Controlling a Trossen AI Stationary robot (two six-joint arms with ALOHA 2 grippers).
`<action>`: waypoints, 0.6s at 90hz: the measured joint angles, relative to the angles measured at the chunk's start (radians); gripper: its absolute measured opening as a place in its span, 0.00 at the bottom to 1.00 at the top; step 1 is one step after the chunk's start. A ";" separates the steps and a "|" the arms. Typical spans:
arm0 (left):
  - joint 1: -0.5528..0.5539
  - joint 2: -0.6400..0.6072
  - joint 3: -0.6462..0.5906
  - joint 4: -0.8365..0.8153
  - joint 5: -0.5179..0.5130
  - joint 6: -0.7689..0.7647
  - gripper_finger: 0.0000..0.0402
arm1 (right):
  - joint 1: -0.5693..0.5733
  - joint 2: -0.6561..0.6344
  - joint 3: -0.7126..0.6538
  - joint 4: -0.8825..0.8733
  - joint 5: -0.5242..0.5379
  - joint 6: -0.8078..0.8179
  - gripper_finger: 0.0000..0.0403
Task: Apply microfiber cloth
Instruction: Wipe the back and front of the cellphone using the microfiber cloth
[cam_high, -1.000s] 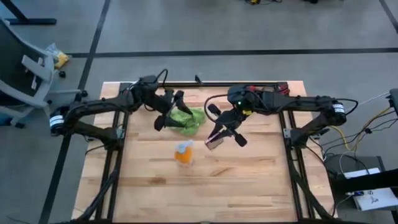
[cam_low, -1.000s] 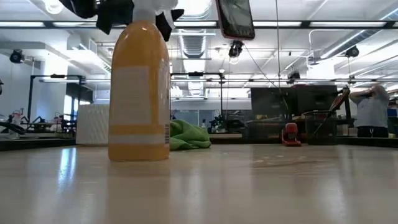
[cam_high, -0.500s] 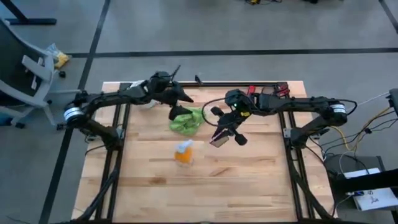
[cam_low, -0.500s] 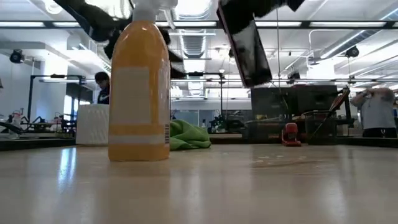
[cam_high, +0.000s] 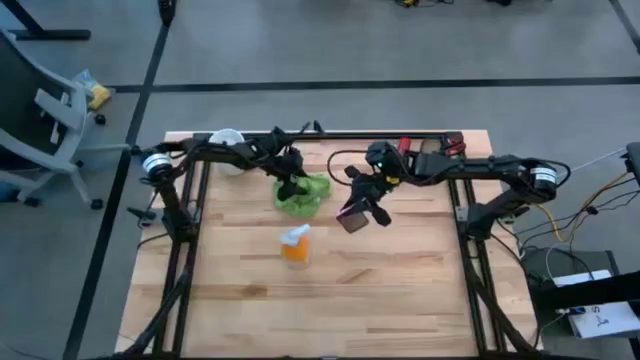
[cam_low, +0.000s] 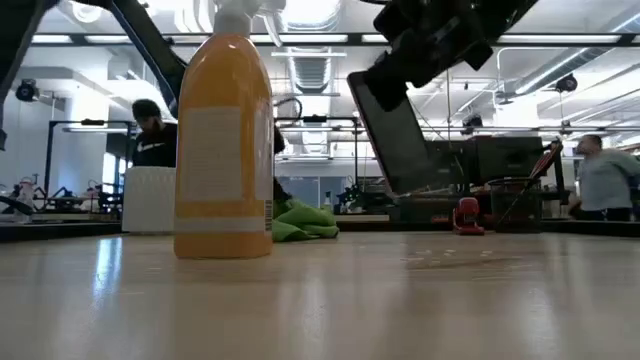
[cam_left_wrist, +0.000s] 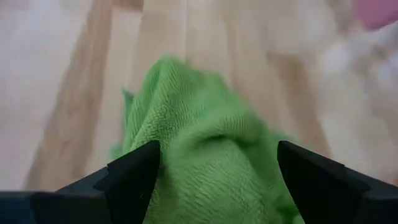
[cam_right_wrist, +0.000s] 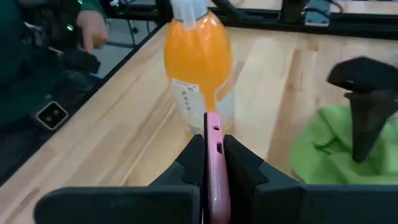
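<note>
Microfiber cloth (cam_high: 303, 192) lies bunched on the wooden table (cam_high: 400, 290), toward the far edge, between the two arms and behind the orange spray bottle (cam_high: 295, 245). Left gripper (cam_high: 292, 186) sits right over the cloth's left side; in the left wrist view its fingers (cam_left_wrist: 127, 177) are spread wide with the green fabric (cam_left_wrist: 205, 155) filling the gap between them, nothing pinched yet. So the cloth is straight ahead of and below the left fingers, already straddled. Looks like descend-and-close is the step in hand. The cloth is a lump with no clear long axis; a ridge of it runs roughly along the gap between the fingers, so closing should catch a fold. Right gripper (cam_high: 358, 205) hangs just right of the cloth, fingers clamped on a phone (cam_high: 351, 216) with a pink edge (cam_right_wrist: 213, 155), held on edge and tilted in the low view (cam_low: 395, 140). Left arm is nearer the cloth and free; right is occupied. Risk: a shallow pinch gets only a loose top layer, and the cloth drags instead of lifting.
</note>
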 joint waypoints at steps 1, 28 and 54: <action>-0.002 0.005 0.000 0.000 0.000 0.000 0.76 | 0.000 0.000 0.000 0.002 0.000 0.000 0.04; -0.168 0.124 0.004 0.087 0.005 0.002 0.75 | 0.000 -0.002 0.058 -0.008 0.003 -0.025 0.04; -0.335 0.164 0.000 0.308 -0.049 -0.093 0.44 | 0.007 -0.060 0.159 -0.242 0.010 -0.106 0.04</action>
